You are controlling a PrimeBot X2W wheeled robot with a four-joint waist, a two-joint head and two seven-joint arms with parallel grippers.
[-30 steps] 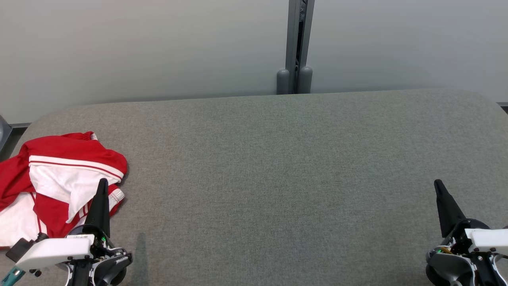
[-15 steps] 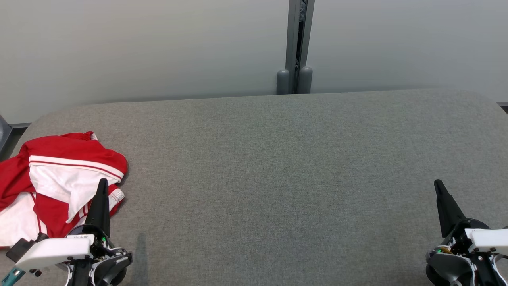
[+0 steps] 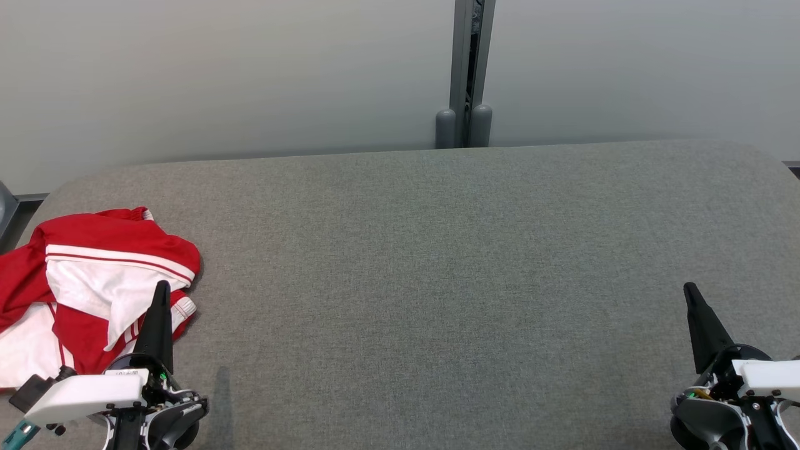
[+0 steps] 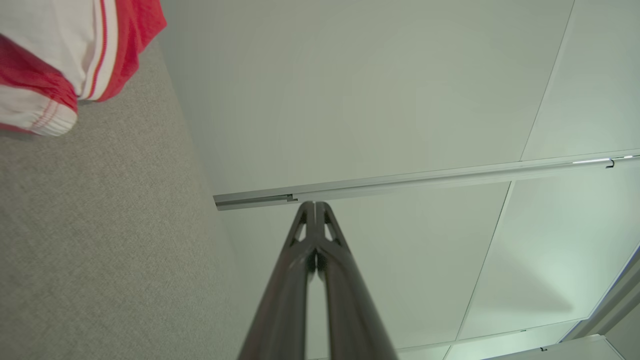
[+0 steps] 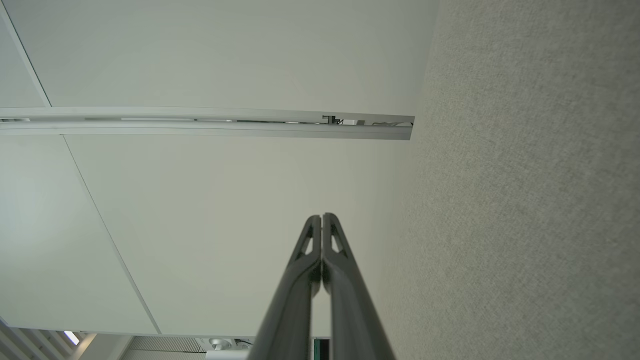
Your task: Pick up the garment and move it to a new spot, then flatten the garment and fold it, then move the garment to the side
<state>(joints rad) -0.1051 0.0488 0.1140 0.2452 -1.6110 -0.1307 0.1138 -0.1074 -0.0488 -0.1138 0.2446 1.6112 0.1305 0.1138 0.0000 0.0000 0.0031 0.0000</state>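
A red and white garment point(image 3: 94, 281) lies crumpled at the left end of the grey fabric surface point(image 3: 437, 262), partly over its left edge. My left gripper point(image 3: 162, 287) stands shut and empty at the lower left, its tip overlapping the garment's near right corner in the head view. In the left wrist view the garment point(image 4: 65, 55) sits at the upper left, apart from the closed left gripper point(image 4: 315, 204). My right gripper point(image 3: 689, 289) is shut and empty at the lower right, far from the garment. The right wrist view shows the right gripper point(image 5: 321, 216) with fingers pressed together.
A pale panelled wall runs behind the surface, with a grey vertical post point(image 3: 465, 75) at its middle. The surface has rounded far corners and a wide bare stretch between the two grippers.
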